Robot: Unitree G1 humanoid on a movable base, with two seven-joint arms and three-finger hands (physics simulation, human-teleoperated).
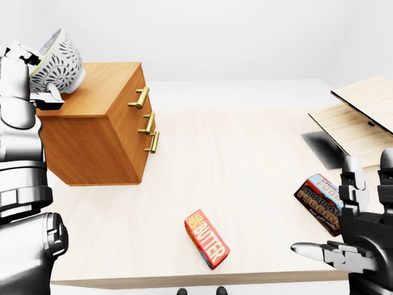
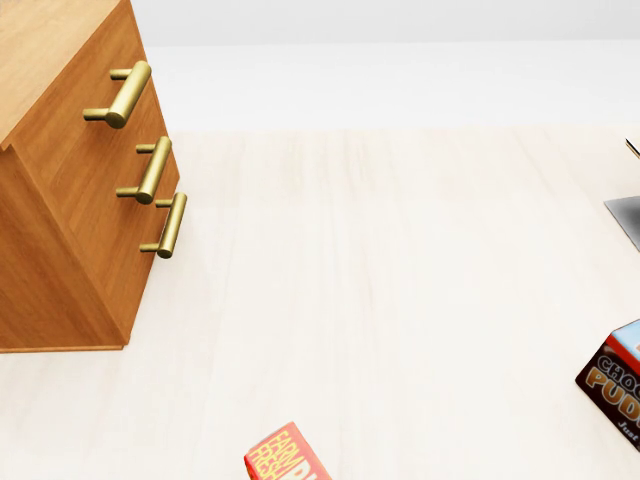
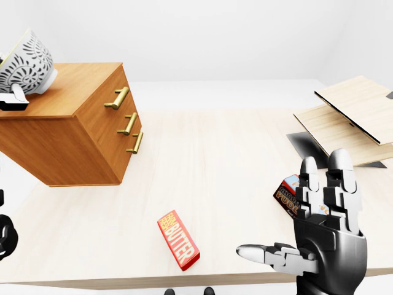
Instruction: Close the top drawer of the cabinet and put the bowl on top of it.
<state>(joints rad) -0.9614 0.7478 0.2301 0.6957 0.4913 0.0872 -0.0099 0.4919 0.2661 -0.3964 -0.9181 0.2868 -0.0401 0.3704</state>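
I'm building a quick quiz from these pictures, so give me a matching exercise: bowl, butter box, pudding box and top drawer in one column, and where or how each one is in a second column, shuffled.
1 bowl
2 butter box
3 pudding box
4 top drawer

A shut, flush with the cabinet front
B near the table's right edge, by the right hand
C tilted, held by the left hand over the cabinet
D flat near the table's bottom edge

Pairs: 1-C, 2-D, 3-B, 4-A
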